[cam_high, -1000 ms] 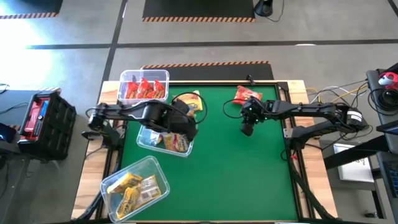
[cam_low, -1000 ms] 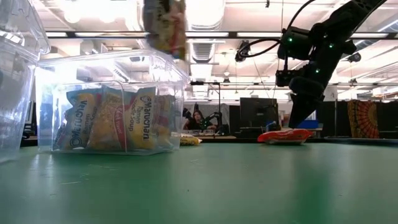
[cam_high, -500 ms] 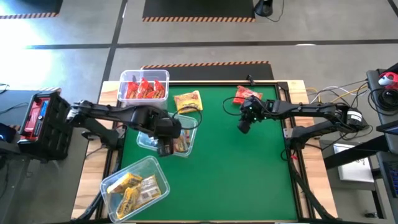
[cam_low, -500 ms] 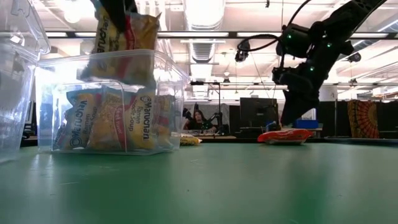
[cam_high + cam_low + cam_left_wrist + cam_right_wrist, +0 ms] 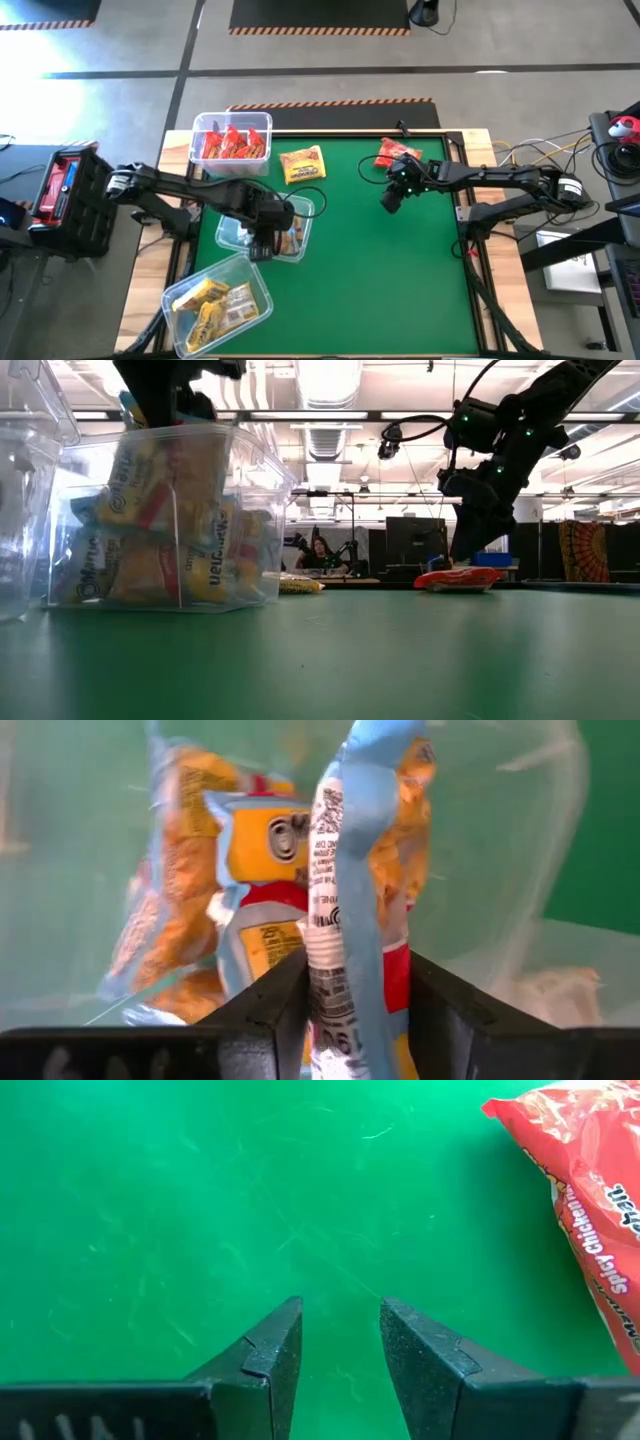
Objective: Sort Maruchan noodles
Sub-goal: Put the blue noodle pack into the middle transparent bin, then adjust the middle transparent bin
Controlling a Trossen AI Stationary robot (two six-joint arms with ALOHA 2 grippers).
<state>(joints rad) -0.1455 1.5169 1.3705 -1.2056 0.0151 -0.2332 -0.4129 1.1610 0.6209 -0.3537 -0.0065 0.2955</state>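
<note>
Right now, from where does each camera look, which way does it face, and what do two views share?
High view: above the table, straight down; both arms, left gripper in the middle bin.
Low view: tabletop height, level across; arms enter from above.
Left wrist view: past its fingers opening around an orange-and-blue packet.
Right wrist view: down onto green table, right gripper open.
Shared: red packet appears in high, low and right wrist views.

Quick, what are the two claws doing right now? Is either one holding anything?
Left gripper: opening around an orange-and-blue noodle packet, inside the middle clear bin.
Right gripper: open, empty, over the green table.
</note>
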